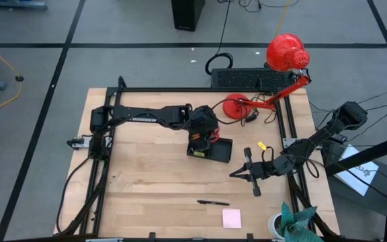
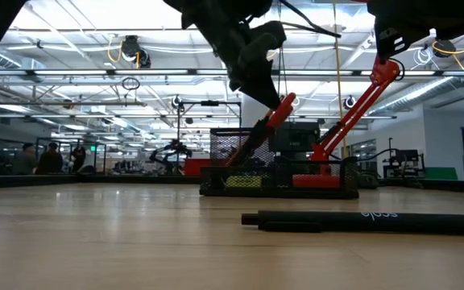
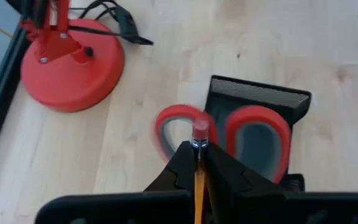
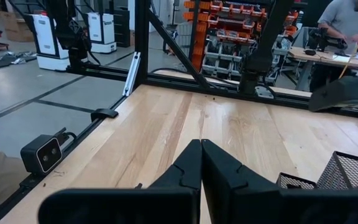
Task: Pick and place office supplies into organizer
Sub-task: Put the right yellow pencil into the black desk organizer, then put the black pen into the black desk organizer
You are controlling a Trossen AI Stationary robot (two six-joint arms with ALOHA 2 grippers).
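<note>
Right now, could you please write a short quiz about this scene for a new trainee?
1. True or false: the left hand is shut on an orange pencil.
2. Which item already stands in the organizer? A) red-handled scissors B) pink sticky-note pad C) black pen
3. Fill in: the pink sticky-note pad lies on the table near a black ____.

Key
1. True; the pencil's eraser shows between the closed fingers, above the organizer.
2. A.
3. Pen. The right hand waits shut and empty.
</note>
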